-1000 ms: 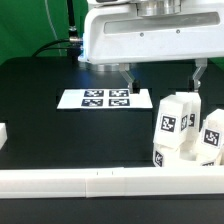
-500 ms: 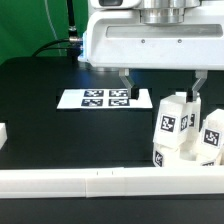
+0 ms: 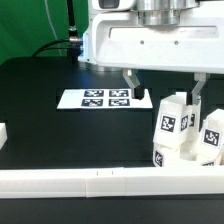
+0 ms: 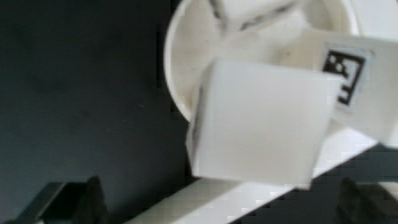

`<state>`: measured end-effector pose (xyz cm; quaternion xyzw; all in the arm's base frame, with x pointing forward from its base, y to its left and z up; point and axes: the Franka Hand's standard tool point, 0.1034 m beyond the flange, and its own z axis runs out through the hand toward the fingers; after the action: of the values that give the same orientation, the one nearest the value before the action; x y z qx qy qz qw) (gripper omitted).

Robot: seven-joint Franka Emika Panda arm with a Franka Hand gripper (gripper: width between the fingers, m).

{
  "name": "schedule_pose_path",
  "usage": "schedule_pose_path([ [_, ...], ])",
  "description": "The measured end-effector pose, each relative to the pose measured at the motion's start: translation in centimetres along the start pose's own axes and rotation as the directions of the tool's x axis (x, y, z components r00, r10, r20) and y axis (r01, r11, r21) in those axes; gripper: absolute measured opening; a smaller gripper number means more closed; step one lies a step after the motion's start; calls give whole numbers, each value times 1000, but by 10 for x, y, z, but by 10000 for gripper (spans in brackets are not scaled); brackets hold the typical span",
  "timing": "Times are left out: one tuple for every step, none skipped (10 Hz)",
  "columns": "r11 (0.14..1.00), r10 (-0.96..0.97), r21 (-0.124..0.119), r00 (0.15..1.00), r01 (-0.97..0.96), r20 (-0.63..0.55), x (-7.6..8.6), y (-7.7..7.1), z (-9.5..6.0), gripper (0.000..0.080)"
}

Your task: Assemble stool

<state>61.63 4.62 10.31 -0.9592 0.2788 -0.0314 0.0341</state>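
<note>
Black table (image 3: pixel 60 130) carried the stool parts at the exterior view's right, where the gripper (image 3: pixel 163 91) hung with fingers wide and empty above 1 tagged leg (image 3: pixel 173 122), apparently lined up for grasping it.

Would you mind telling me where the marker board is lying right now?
In the exterior view, the marker board lies flat on the black table, left of the white legs and beside the tool.
</note>
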Motion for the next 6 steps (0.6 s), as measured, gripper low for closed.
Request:
schedule_pose_path([
  [1000,0,0,1000,0,1,0,0,0,649],
  [1000,0,0,1000,0,1,0,0,0,649],
  [1000,-1,-1,1000,1,1,-1,0,0,649],
  [1000,-29,-1,1000,29,1,-1,0,0,649],
  [1000,-26,-1,1000,26,1,0,1,0,649],
  [1000,-28,-4,1000,28,1,1,3,0,649],
])
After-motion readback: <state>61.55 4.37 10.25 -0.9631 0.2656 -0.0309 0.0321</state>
